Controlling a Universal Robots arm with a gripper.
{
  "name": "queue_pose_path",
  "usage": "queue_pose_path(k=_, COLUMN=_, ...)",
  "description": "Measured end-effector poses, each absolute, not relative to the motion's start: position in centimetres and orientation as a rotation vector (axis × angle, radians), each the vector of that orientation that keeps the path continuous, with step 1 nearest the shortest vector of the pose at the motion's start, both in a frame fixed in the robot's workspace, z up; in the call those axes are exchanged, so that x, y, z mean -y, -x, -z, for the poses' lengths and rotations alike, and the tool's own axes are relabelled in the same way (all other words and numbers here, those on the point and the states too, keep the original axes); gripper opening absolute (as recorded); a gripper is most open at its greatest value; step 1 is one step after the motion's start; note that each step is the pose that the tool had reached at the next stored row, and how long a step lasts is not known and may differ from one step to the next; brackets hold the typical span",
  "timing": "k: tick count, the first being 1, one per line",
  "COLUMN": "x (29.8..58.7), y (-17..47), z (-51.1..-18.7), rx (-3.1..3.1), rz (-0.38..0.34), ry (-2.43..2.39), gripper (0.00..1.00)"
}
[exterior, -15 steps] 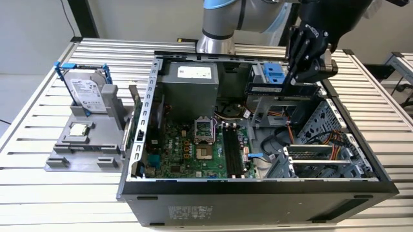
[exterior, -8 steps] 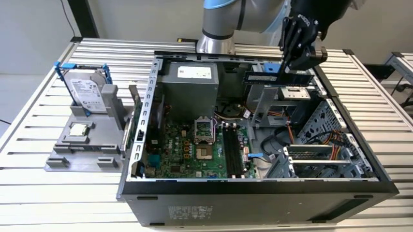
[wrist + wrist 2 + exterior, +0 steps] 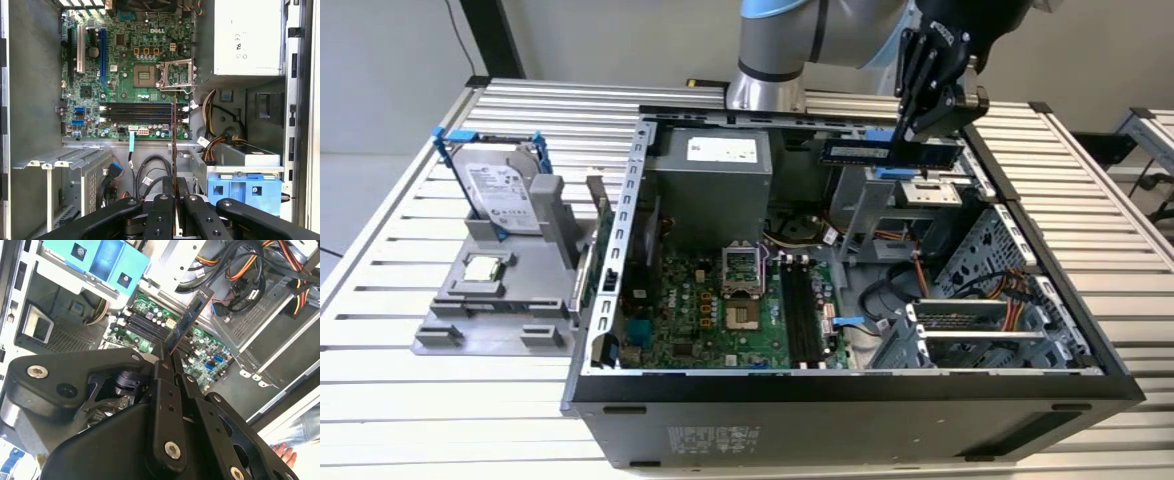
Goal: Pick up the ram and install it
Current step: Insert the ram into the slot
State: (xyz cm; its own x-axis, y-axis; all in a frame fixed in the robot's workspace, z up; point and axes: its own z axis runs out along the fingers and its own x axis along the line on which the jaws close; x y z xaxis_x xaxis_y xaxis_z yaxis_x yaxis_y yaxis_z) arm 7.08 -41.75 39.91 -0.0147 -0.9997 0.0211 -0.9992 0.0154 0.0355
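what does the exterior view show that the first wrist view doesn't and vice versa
Exterior view: the silver hard drive in a blue frame on its grey stand, and the slatted metal table. First wrist view: the long dark ram stick edge-on, its line crossing the black memory slots. Both: the black gripper shut on the ram, and the green motherboard in the open computer case.

A silver slatted aluminium table (image 3: 400, 400) is found bearing an open black metal computer case (image 3: 854, 410) beneath the claw (image 3: 914, 140), and a grey plastic fixture (image 3: 480, 320) right beside the case, on the exterior view's left.
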Motion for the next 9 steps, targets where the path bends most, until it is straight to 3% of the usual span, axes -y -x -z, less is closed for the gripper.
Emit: queue_pose_path(k=9, x=41.76, y=-7.08, z=-39.90, rx=2.210, rz=0.016, ry=-2.177, gripper=0.00)
